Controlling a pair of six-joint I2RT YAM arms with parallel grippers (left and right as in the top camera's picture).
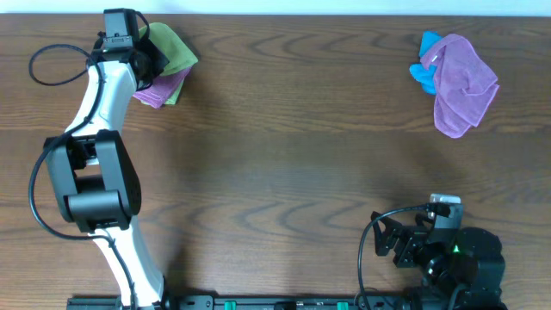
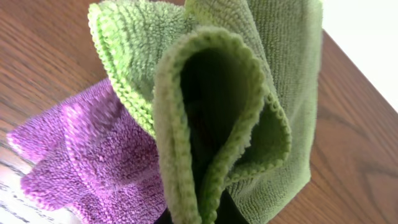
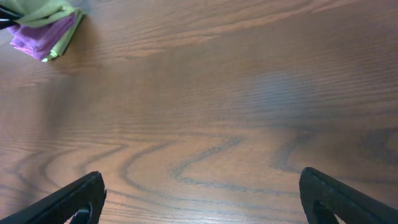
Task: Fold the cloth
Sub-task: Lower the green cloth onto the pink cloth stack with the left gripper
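Lime-green microfibre cloth (image 2: 249,93) stands bunched at the far left corner of the brown wooden table (image 1: 284,129), close to its far edge. The left gripper (image 1: 151,58) is clamped on it. A purple terry cloth (image 1: 159,93) lies beneath. Open wood runs rightward. The right gripper (image 3: 199,199) rests with fingers wide apart.

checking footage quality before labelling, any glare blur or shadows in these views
Overhead: sharp and evenly lit. Left wrist: green cloth fills the frame crisply, purple cloth at lower left slightly soft, top right corner blown out white. Right wrist: right gripper fingers dark and blurred at the bottom corners, faint shadow patch on the table.
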